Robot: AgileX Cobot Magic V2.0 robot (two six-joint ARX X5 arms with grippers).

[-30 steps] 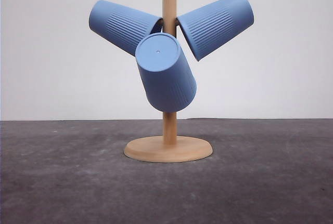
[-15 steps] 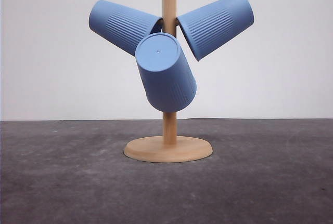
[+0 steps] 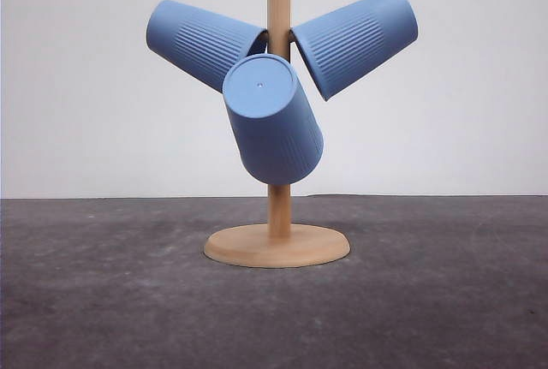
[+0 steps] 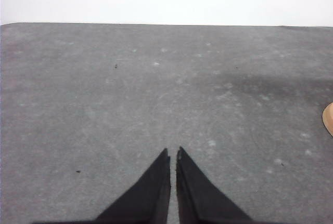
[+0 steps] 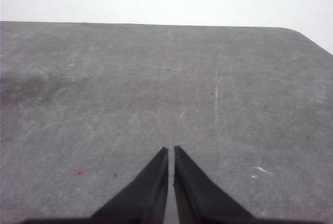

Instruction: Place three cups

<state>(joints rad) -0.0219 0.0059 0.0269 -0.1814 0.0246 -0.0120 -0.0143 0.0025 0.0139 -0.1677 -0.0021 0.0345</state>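
A plain white wall is backing a dark grey bench (image 3: 103, 300), its surface scuffed and speckled. A wooden stand (image 3: 277, 245) is sitting mid-bench, round base flat on the surface, post rising out of the front view. All three cups are hanging on it, mouths toward the post: left cup (image 3: 204, 42) tilting up and outward, right cup (image 3: 355, 41) mirroring it, front cup (image 3: 272, 121) lower, its flat base facing the camera. None is lying on the bench. Left pincer (image 4: 173, 156) is hovering over bare bench, clenched, grasping nothing; the stand's base edge is just showing at the side of its view. Right pincer (image 5: 170, 154) is likewise clenched and empty. Judgement: placing appears complete; nothing is left to hang.
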